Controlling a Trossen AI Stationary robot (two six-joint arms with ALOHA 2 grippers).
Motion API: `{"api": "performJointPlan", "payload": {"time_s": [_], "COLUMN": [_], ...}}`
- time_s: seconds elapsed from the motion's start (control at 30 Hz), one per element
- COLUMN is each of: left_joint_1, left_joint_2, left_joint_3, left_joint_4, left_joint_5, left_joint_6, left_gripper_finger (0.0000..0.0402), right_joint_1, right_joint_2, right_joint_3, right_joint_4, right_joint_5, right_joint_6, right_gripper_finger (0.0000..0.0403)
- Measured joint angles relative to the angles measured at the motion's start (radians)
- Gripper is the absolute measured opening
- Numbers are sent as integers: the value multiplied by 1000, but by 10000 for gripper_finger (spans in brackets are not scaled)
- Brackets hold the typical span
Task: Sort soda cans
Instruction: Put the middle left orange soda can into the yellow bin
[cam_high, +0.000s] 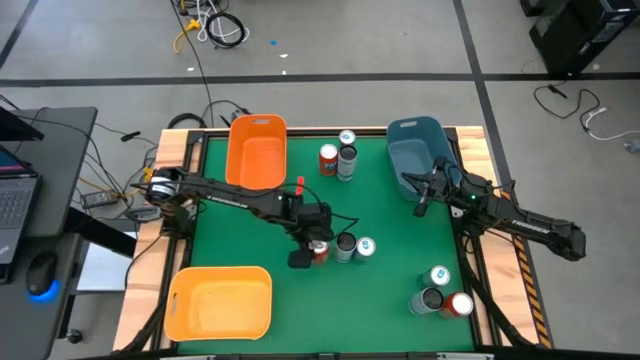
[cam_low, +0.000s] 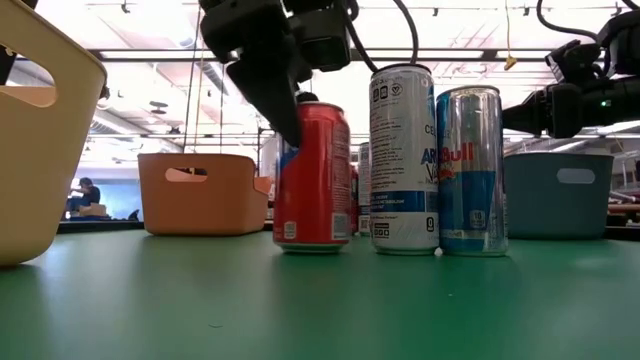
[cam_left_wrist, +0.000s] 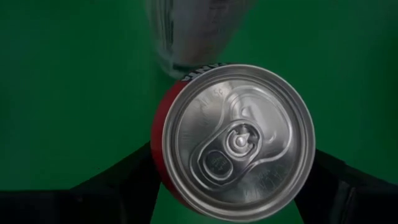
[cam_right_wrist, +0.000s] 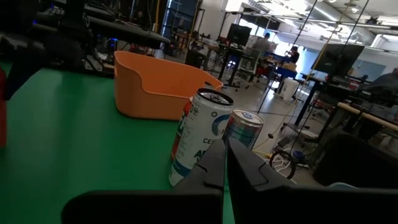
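At centre frame of the high view, the red can (cam_high: 318, 250) is gripped by the left gripper (cam_high: 312, 247), jaws closed on it, for lifting; the right gripper (cam_high: 421, 207) is parked, jaws closed.

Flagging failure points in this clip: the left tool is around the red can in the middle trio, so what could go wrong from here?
1. The left tool grips the red can with fingers closed on it; lifting too fast could drop it.
2. The white can stands close beside it, with the blue-and-silver can just beyond; a sideways pull could topple them.
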Motion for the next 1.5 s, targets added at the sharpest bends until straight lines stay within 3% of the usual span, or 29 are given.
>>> {"api": "performJointPlan", "payload": {"time_s": [0.3, 0.53, 0.73, 1.03, 1.5], "left_joint_1": [-3, -7, -54, -247, -657], "left_joint_2": [-107, -267, -439, -501, -494], "left_joint_3": [-5, -5, 10, 158, 178], "left_joint_4": [-148, -252, -375, -705, -784], "left_joint_5": [-82, -126, -254, -409, -409], "left_joint_6": [-58, -233, -434, -700, -1365], "left_gripper_finger": [292, 292, 292, 292, 292], "right_joint_1": [0, 0, 0, 0, 0], "right_joint_2": [0, 0, 0, 0, 0], "right_joint_3": [0, 0, 0, 0, 0], "right_joint_4": [1, 1, 0, 0, 0], "right_joint_5": [0, 0, 0, 0, 0], "right_joint_6": [0, 0, 0, 0, 0], "right_gripper_finger": [7, 7, 7, 7, 7]}}
